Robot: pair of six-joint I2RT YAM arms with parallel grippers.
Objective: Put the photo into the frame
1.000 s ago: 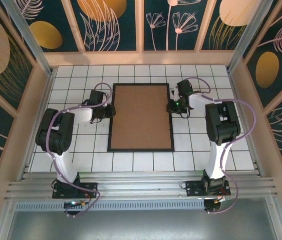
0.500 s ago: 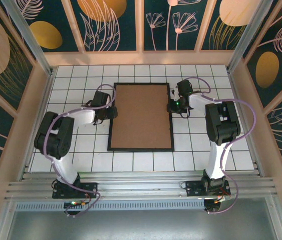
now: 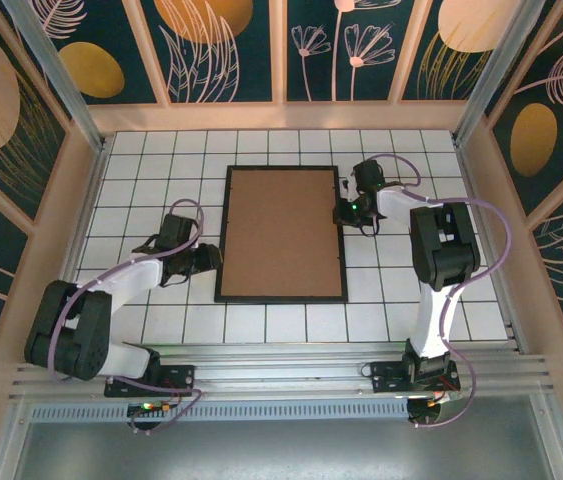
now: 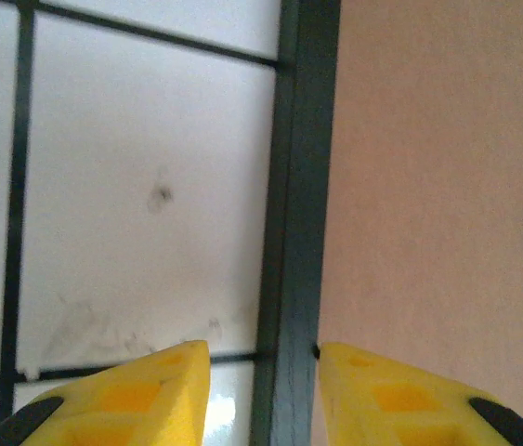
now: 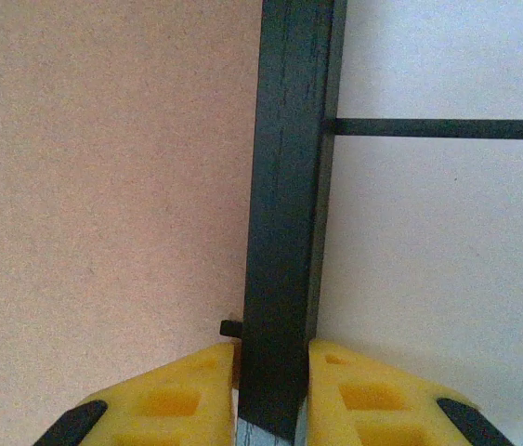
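The frame (image 3: 281,297) lay mid-worktop (image 3: 161,160), its brown backing board (image 3: 281,232) uppermost. The right claw (image 5: 272,358) pinched the frame's right rim, I'd guess to steady it. The left claw (image 4: 263,358) straddled the left rim toward the near corner, narrowly parted, not gripping.

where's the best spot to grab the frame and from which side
Take the frame by its narrow black rim, midway along a long side, from above. It lies flat with the backing board filling its middle, so only the rim offers a pinchable edge: one finger inside, one outside, as the right hand has it.
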